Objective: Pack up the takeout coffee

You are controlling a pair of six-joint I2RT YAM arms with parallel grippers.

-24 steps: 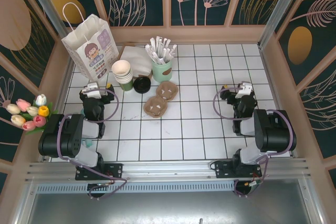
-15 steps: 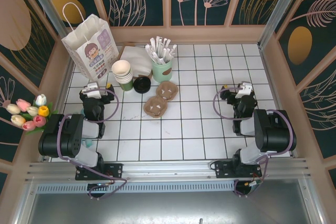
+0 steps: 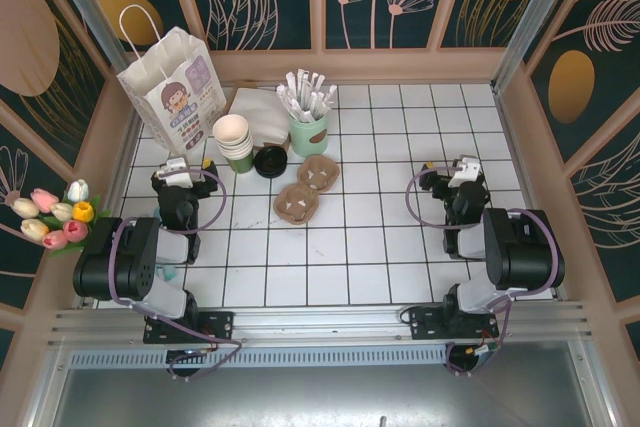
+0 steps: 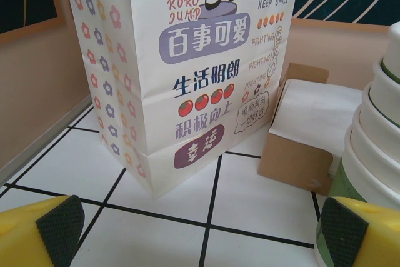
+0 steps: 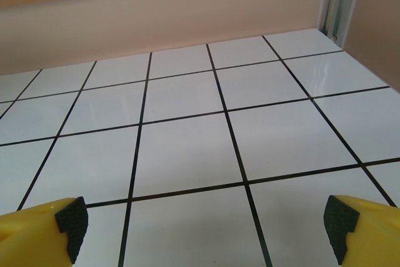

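Note:
Loose black round lids lie at the back left of the tiled table, just right of the stacked cream cups [image 3: 233, 137]. My left gripper [image 3: 186, 173] rests low on the left, open and holding nothing, short of the printed paper bag [image 3: 170, 87]. In the left wrist view the left gripper [image 4: 200, 236] faces the bag [image 4: 187, 60] with bare tile between its pads. On the right side my right gripper [image 3: 452, 171] is open. In the right wrist view the right gripper [image 5: 206, 229] has only white tile in front of it.
A pale-green holder [image 3: 308, 127] of wrapped straws stands right of the lids. A brown pulp two-cup carrier lies in front of it. A brown box of white napkins [image 4: 306, 136] sits beside the bag. Wooden walls [image 3: 520, 127] ring the table.

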